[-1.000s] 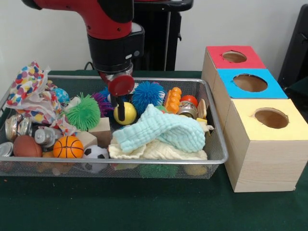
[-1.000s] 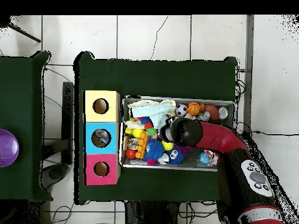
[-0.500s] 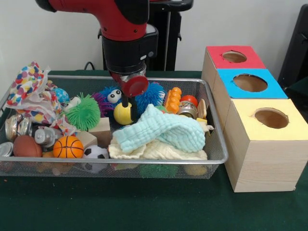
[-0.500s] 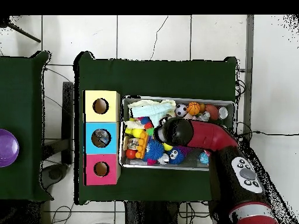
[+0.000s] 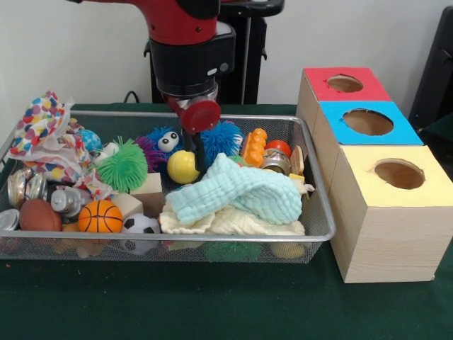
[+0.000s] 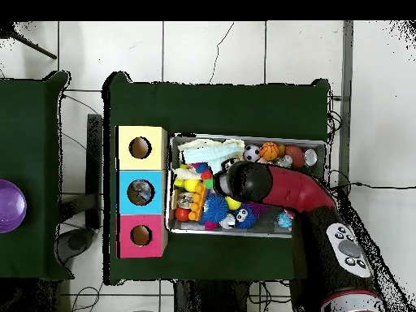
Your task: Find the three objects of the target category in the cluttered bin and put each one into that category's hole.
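Note:
The wire mesh bin is on the green table, full of toys and cloths; it also shows in the overhead view. My gripper hangs under the red and black arm. It reaches down into the back middle of the bin, between a yellow ball and a blue spiky ball. In the overhead view the arm covers it. No clear wrinkly plastic item shows plainly in the bin. Something pale and glossy lies inside the blue box's hole.
Three wooden boxes with holes stand to the right of the bin: red top, blue top, yellow top. A light blue cloth, a dotted cloth, metal cans, a basketball and a green spiky ball fill the bin.
The arm has moved right in the front view, from above the yellow ball to between it and the blue spiky ball. The bin's contents have not moved.

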You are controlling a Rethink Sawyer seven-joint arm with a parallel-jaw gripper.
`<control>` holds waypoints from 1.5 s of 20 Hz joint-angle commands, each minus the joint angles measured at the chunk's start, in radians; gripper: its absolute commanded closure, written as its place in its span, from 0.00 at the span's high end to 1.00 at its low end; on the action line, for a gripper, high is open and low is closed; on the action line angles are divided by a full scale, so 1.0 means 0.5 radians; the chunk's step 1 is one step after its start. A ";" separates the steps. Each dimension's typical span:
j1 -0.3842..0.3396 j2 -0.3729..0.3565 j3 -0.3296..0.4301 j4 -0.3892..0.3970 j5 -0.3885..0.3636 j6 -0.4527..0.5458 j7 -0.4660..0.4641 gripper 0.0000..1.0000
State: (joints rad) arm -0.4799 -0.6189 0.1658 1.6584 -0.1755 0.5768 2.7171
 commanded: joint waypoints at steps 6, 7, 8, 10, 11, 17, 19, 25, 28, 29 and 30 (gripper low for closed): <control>0.139 -0.044 0.040 -0.035 0.205 0.458 0.071 1.00; 0.154 -0.041 0.017 -0.062 0.176 0.533 0.037 1.00; 0.158 -0.050 0.005 -0.065 0.164 0.582 0.014 1.00; 0.159 -0.053 -0.002 -0.079 0.160 0.710 -0.012 1.00; 0.168 -0.056 -0.008 -0.077 0.163 0.752 0.000 1.00; 0.176 0.077 0.039 -0.074 0.227 0.652 0.077 1.00; 0.145 0.136 0.067 -0.074 0.251 0.510 0.064 1.00; 0.066 0.314 0.162 -0.075 0.242 -0.114 0.014 1.00; 0.055 0.373 0.186 -0.090 0.233 -0.259 0.008 1.00; 0.054 0.372 0.196 -0.079 0.243 -0.286 0.015 1.00; 0.055 0.371 0.201 -0.076 0.253 -0.295 0.017 1.00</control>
State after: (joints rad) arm -0.4292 -0.5140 0.1729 1.6406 -0.0778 0.4942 2.7169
